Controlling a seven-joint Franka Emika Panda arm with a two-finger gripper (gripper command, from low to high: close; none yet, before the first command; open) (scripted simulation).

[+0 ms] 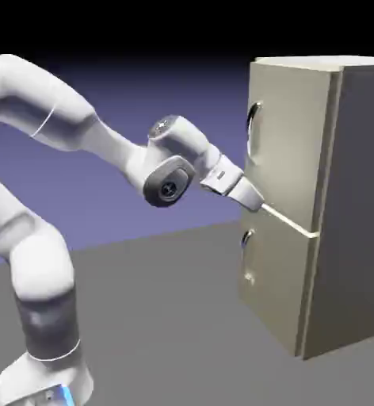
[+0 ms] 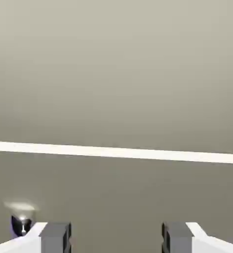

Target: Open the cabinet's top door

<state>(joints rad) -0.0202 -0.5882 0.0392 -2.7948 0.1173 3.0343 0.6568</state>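
Observation:
The beige cabinet (image 1: 356,198) stands at the exterior view's right. Its top door (image 1: 289,143) lies flush and closed, with a curved silver handle (image 1: 253,123) near its left edge. My gripper (image 1: 257,204) points at the cabinet front, just at the pale seam (image 2: 116,152) between the two doors and well below that handle. In the hand view beige panel fills the picture. My gripper (image 2: 116,239) is open, with nothing between the grey fingertips (image 2: 54,237).
The shorter lower door (image 1: 277,277) carries a small handle (image 1: 246,238). A shiny handle end (image 2: 22,222) shows left of my left fingertip. The grey floor (image 1: 166,317) stretches between my base and the cabinet.

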